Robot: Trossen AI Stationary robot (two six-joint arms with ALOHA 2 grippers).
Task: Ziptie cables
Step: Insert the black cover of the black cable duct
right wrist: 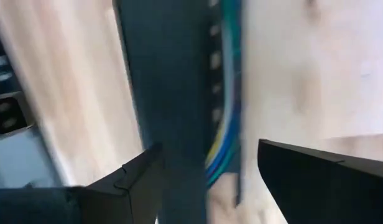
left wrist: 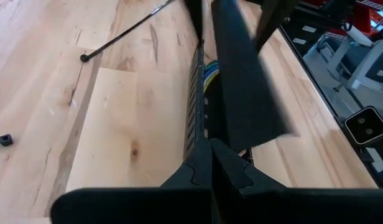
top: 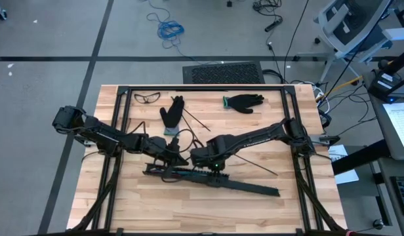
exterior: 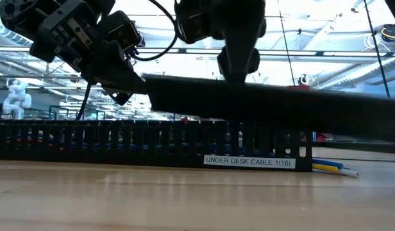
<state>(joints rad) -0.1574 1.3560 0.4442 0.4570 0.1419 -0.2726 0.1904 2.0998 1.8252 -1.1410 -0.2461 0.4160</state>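
— Where do we have the cables (right wrist: pixel 224 134) right now?

— They lie inside the black slotted strip (exterior: pixel 152 142) near the front middle of the table (top: pixel 123 203). In the low view we see their yellow and blue ends poking out past the strip's labelled end, resting on the wood.

— And our left end effector (left wrist: pixel 210 163)?

— Its fingers are pressed together, tips meeting above the strip. We cannot tell whether anything is pinched between them.

— The right end effector (right wrist: pixel 207 165)?

— Its fingers are spread, straddling a long flat black cover (left wrist: pixel 244 81), with one finger beside the cover and the other out over the bare wood. In the low view the cover sits above the strip, tilted slightly. We cannot tell if the fingers actually touch it.

— Anything else on the table?

— Two black gloves (top: pixel 172 113) and a pair of safety glasses (top: pixel 147 98) toward the far edge, and thin black sticks (top: pixel 258 166) lying loose near the arms.
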